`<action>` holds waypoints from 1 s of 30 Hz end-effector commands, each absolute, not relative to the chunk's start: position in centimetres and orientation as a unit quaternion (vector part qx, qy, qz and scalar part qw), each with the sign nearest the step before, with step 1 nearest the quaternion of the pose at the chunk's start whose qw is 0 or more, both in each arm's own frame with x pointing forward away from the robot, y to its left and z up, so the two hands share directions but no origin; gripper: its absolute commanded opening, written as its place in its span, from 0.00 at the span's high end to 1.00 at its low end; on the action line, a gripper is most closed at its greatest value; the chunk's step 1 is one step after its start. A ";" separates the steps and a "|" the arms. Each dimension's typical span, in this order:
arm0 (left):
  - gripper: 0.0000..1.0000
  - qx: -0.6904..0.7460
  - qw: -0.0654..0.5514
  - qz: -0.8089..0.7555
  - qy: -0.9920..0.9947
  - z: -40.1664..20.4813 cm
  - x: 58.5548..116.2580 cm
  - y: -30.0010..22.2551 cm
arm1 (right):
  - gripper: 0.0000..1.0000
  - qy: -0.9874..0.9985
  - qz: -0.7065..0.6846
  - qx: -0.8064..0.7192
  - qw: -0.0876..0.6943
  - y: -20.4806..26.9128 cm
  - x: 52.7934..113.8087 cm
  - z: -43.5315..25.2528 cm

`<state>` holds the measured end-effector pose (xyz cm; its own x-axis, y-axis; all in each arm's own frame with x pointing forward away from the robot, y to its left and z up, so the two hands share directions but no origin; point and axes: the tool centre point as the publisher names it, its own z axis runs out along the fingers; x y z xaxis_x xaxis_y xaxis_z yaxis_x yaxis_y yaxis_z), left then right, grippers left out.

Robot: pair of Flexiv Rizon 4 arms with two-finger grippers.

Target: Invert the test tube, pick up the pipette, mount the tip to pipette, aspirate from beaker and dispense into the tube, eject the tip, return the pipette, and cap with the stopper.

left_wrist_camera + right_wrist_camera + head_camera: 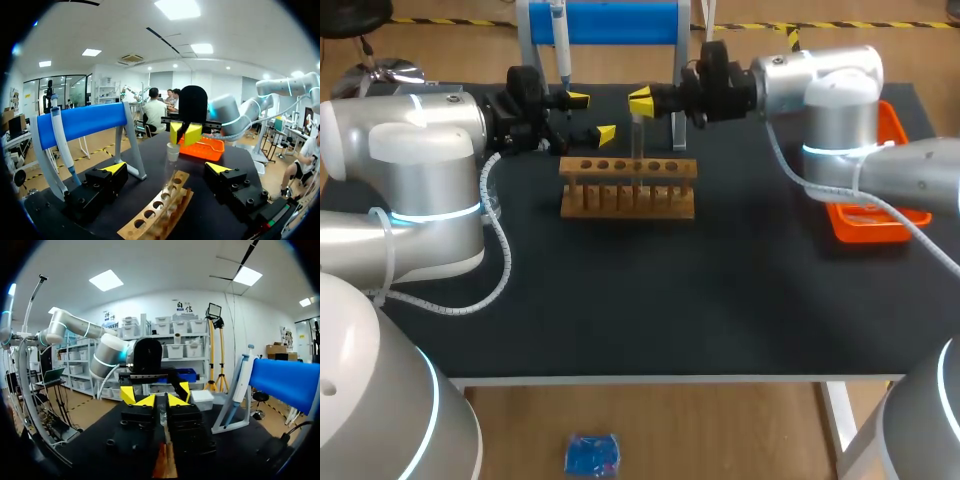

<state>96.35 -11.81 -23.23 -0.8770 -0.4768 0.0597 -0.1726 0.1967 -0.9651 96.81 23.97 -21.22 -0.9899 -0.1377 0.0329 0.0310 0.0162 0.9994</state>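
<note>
A clear test tube [637, 140] stands upright in a hole of the wooden rack [628, 200] at the table's middle back. My right gripper [640, 101] reaches in level from the right, its yellow tips close together just above the tube's top. In the right wrist view the tube [162, 425] shows through the narrow gap in that gripper [161, 402]. My left gripper [591, 116] stands wide open just left of the tube, facing the right one, nothing in it. The pipette [560, 45] hangs on the blue stand [620, 20] behind the rack.
An orange tray [893, 225] lies at the right edge, partly under my right arm. The stand's metal leg [678, 130] rises just behind the rack's right end. The rack's other holes [152, 212] hold nothing.
</note>
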 end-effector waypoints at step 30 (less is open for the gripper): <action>0.00 -0.214 0.131 -0.599 0.760 -23.5 96.3 -12.0 | 0.00 -0.840 -0.538 0.030 -0.057 13.2 96.3 -23.0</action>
